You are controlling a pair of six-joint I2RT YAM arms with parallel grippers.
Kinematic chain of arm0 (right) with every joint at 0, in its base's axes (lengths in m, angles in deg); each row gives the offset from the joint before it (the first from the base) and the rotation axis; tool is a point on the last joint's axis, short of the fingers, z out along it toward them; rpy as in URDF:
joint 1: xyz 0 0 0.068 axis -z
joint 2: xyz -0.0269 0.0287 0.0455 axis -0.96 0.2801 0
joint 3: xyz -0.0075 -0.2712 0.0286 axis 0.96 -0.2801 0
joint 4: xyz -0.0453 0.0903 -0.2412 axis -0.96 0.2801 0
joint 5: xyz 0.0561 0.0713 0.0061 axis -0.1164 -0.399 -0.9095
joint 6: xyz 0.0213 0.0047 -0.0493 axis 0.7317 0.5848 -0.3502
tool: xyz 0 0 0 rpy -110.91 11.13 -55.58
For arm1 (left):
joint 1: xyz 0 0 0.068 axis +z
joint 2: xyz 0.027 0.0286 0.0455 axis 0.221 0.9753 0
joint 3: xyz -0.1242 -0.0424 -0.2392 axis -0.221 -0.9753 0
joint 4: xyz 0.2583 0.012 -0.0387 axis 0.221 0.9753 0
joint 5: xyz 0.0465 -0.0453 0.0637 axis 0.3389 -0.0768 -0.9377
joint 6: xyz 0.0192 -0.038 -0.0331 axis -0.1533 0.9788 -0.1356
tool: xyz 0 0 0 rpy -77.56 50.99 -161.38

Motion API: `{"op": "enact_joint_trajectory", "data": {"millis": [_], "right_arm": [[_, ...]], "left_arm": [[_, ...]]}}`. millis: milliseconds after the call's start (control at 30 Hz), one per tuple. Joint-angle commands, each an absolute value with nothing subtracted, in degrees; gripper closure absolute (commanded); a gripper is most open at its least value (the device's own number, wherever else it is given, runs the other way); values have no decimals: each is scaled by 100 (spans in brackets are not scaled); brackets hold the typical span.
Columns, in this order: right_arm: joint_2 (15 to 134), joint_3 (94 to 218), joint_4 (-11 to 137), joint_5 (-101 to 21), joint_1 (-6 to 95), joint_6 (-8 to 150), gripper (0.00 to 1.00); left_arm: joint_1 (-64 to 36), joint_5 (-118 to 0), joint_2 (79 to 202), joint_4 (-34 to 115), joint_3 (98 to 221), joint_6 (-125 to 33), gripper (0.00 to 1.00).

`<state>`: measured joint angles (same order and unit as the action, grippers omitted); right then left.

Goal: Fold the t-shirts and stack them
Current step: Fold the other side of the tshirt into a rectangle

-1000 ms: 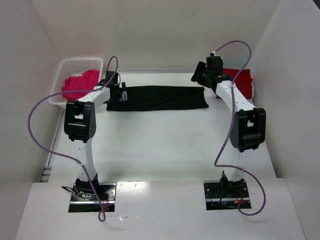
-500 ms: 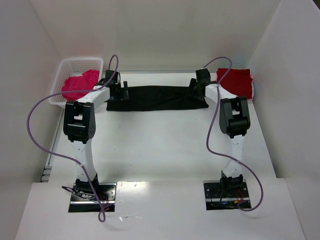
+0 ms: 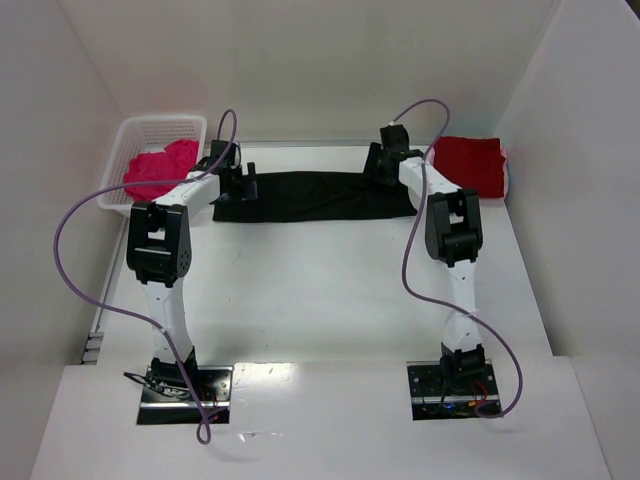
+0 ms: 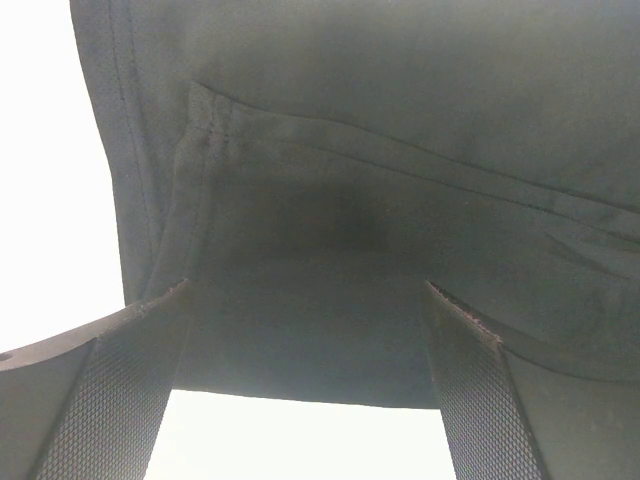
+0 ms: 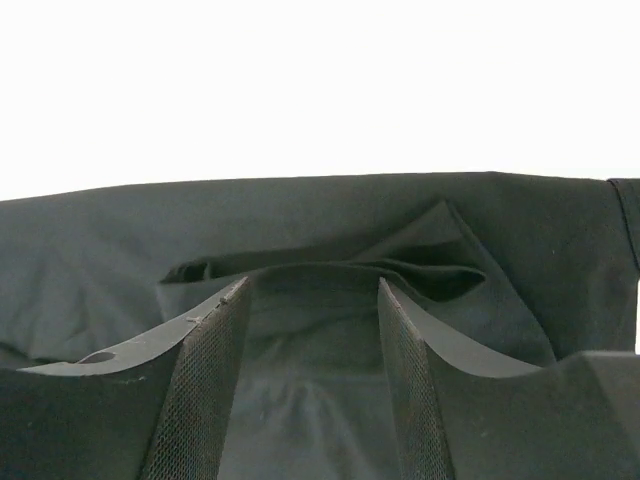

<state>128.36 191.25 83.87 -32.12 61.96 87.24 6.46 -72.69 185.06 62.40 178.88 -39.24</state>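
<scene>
Black tee [image 3: 320,195] lies as a long folded strip across the far part of the bench [image 3: 320,300], long edges running L-R. Its L end is near the white basket [image 3: 165,121] in the far-L corner. Its R end is just beside the red tee [image 3: 470,165], which sits folded in the far-R corner against the wall. Only a narrow gap there, and the R arm [image 3: 455,230] reaches across that end. White walls [image 3: 330,70] close the bench on L, back & R, so little room at the far corners. Widest open stretch is the bare bench from the strip's near edge down to the arm bases, between the 2 arms.

L fingers [image 4: 110,400] are spread wide apart, set down over the strip's L end. Wrist view shows a hemmed edge and a fold line running between them, w/ bare bench at the L side and below. R fingers [image 5: 205,390] stand part-way apart, astride a folded lip at the strip's R end near the far edge. Cloth is rumpled up into a raised fold in the gap, and bench shows beyond the cloth edge.

Pink tee [image 3: 155,170] is bunched inside the basket, unfolded.

Count: 3 tees (1 black, 1 red, 1 pink), 1 basket, 2 arms incl. L arm [image 3: 160,245].
</scene>
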Motion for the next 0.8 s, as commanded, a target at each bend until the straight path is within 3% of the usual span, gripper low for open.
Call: {"op": "enact_joint_trajectory", "data": {"millis": [0,333,500,767], "right_arm": [[13106,19509,8615,-3092,6152,8608,41],[13098,20177,8492,-3092,6152,8712,41],[12606,20231,8360,-3284,6152,8766,36],[12017,19037,8413,-2732,6152,8449,34]], "left_arm": [[626,-7249,18448,6173,17876,-4023,0],[626,-7249,18396,6287,17876,-4075,0],[626,-7372,18395,6287,17815,-4128,0],[626,-7231,18290,6173,17744,-3926,0]]}}
